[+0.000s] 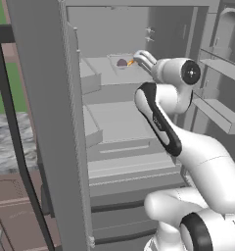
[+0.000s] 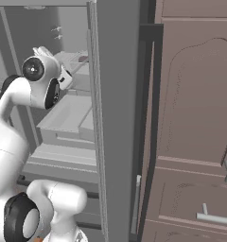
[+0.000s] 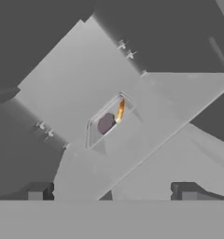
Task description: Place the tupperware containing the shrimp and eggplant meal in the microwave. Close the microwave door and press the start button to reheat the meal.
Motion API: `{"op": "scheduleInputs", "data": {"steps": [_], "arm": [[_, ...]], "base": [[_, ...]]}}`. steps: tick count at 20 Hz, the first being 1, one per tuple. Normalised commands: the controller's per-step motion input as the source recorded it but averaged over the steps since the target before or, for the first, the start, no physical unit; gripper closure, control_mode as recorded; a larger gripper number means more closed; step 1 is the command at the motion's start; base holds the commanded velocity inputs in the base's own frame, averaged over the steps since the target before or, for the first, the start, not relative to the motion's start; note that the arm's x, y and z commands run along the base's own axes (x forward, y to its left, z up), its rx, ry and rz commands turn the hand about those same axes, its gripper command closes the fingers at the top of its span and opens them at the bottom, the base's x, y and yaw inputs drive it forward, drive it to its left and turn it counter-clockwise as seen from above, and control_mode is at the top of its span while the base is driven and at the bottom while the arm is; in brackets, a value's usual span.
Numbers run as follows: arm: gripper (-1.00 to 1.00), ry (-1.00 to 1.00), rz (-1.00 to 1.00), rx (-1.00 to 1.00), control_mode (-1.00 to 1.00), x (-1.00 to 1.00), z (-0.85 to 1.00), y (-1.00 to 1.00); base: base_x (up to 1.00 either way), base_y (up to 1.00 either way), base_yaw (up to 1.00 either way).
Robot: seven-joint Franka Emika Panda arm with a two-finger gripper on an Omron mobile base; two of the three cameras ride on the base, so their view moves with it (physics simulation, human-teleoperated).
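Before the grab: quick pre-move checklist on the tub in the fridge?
1. Gripper open: ok.
2. Tupperware ahead of the fingertips, in the hand view: ok.
3. Meal inside: eggplant and shrimp both in the tub: ok.
4. Tub flat on the fridge shelf, apart from the gripper: ok.
5. Path between fingertips and tub free of other things: ok.
6. Microwave door open for the drop: cannot tell.

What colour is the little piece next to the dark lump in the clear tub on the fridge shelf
Orange; the shrimp piece shows best in the hand view, beside the purple eggplant lump.
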Motion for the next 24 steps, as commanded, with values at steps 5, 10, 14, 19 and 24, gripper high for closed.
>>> {"op": "scheduleInputs", "data": {"steps": [5, 10, 14, 19, 24], "arm": [[-1.0, 0.04, 0.03, 0.0, -1.0, 0.0, 0.04, 0.0], [-1.0, 0.0, 0.0, -0.01, -1.0, 0.05, -0.06, 0.03], [-1.0, 0.03, 0.0, 0.0, -1.0, 0.3, -0.09, 0.11], [-1.0, 0.2, 0.0, 0.0, -1.0, 0.5, -0.02, 0.05], [-1.0, 0.23, 0.0, 0.0, -1.0, 0.46, 0.0, 0.0]], "base": [[0.0, 0.0, 0.0], [0.0, 0.0, 0.0], [0.0, 0.0, 0.0], [0.0, 0.0, 0.0], [0.0, 0.0, 0.0]]}}
